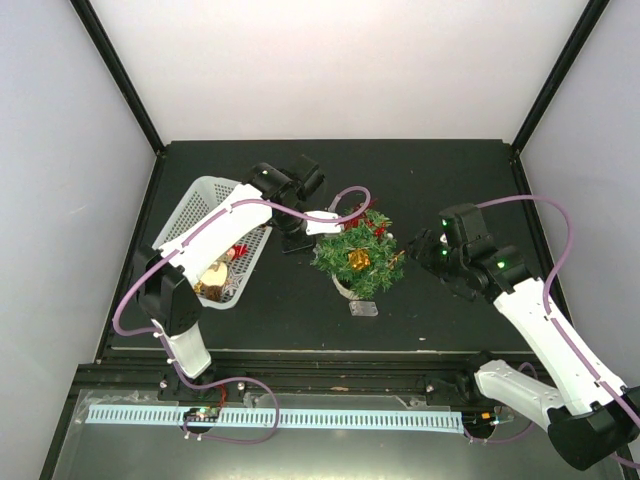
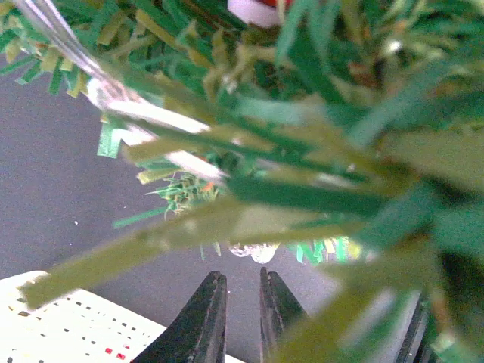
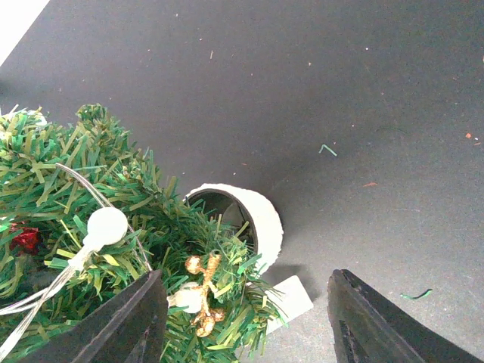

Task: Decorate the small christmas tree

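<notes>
One white basket (image 1: 205, 196) sits left of your one small christmas tree (image 1: 358, 255), which stands mid-table. You've got two grippers on it. The left gripper (image 1: 322, 226) is pressed into the tree's upper-left sprigs, with needles filling its wrist view. Its fingers (image 2: 206, 318) are barely parted and grip nothing. The right gripper (image 1: 416, 246) hangs just right of the tree, jaws wide and empty, facing the pot (image 3: 261, 218). One white tag (image 3: 291, 299) lies beside it.

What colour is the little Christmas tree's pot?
The pot is white, dark inside; best seen from the right wrist view.
</notes>
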